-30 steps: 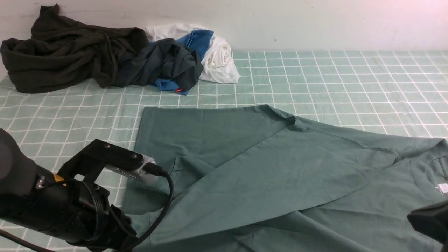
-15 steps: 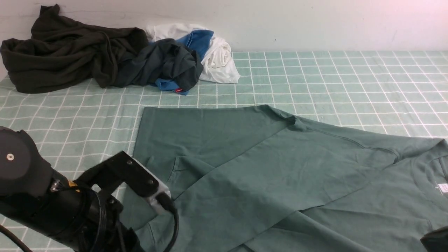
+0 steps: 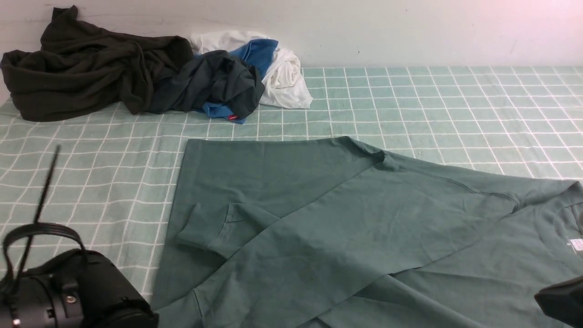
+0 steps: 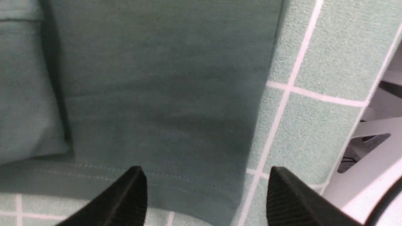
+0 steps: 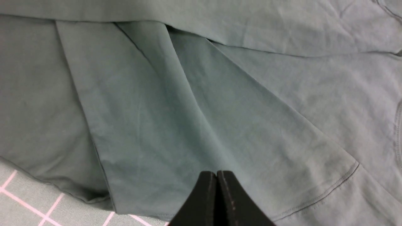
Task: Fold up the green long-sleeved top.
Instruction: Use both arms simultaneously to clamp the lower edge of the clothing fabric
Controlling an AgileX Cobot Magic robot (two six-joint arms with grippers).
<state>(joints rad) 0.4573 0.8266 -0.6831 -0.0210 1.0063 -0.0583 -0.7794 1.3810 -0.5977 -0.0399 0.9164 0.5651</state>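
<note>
Front: green long-sleeved top (image 3: 346, 218) lies spread flat on the checked cover (image 3: 455, 100), one sleeve folded across the body. White neck label (image 3: 576, 244), print too small to read. Clothes pile (image 3: 136, 77) sits beyond the top, with a small unreadable red tag (image 3: 232, 117).
Left wrist: left gripper (image 4: 205, 194) released, jaws wide, empty, over the top's hem.
Right wrist: right gripper (image 5: 216, 177) clenched, tips touching, gripping nothing, over the top's folded sleeve.

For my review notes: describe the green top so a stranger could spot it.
On the checked cloth, crumpled clothes sit by the far wall. In front of them lies the green long-sleeved top: the only garment spread flat, muted teal, with a cuffed sleeve.
</note>
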